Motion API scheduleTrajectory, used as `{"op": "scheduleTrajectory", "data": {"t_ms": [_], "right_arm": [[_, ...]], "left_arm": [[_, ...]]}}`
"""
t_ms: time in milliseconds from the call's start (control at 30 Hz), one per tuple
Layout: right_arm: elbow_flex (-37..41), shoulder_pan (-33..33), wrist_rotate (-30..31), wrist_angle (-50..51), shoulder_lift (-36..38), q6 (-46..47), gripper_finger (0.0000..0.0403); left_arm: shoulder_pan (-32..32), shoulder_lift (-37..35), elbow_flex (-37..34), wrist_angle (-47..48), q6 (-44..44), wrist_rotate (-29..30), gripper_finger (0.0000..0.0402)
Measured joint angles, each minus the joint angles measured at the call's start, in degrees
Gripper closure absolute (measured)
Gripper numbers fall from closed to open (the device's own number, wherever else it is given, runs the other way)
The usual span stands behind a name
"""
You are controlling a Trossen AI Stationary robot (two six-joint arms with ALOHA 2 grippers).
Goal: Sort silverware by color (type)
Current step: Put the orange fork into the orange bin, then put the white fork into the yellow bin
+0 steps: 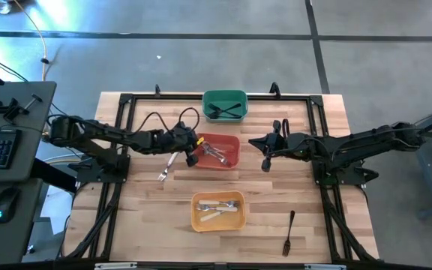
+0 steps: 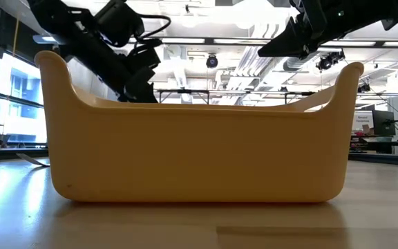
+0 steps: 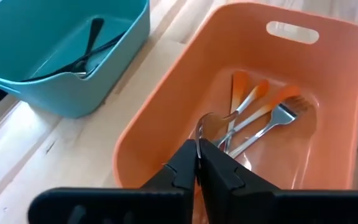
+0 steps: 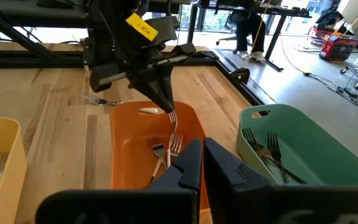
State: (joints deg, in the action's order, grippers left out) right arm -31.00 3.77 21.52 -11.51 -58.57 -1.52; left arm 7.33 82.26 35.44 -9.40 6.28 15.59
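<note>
Left arm stretched across the surface [image 1: 148, 225], with left tool [image 1: 192, 147] over the near edge of the red bin [image 1: 235, 144]. Fingers pressed together on a fork [image 4: 172, 121] hanging handle down into that bin. Three more silver forks [image 3: 253, 118] lying flat inside the red bin. Right arm reaching in from the other side, right tool [image 1: 266, 156] just beside the red bin, up off the surface, fingers together and holding nothing. Dark forks [image 1: 227, 111] in the green bin [image 1: 208, 99]. White forks [image 1: 220, 208] in the yellow bin [image 1: 199, 222]. One silver fork [image 1: 165, 169] loose by the left arm. One dark fork [image 1: 289, 233] lying alone near the front right corner.
</note>
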Motion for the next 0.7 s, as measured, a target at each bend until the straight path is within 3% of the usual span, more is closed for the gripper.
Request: {"op": "scheduleTrajectory", "data": {"t_ms": [333, 567, 700], "right_arm": [[0.0, 0.0, 0.0, 0.4, 0.0, 0.0, 0.0403], [0.0, 0.0, 0.0, 0.6, 0.0, 0.0, 0.0403], [0.0, 0.0, 0.0, 0.6, 0.0, 0.2, 0.0403]], "left_arm": [[-1.6, -4.4, 0.0, 5.8, -5.5, -2.0, 0.0354], [-2.7, -14.8, 0.0, 20.2, -2.6, -1.6, 0.0373], [-2.9, -20.4, 0.0, 33.3, 3.3, -2.4, 0.0397]]}}
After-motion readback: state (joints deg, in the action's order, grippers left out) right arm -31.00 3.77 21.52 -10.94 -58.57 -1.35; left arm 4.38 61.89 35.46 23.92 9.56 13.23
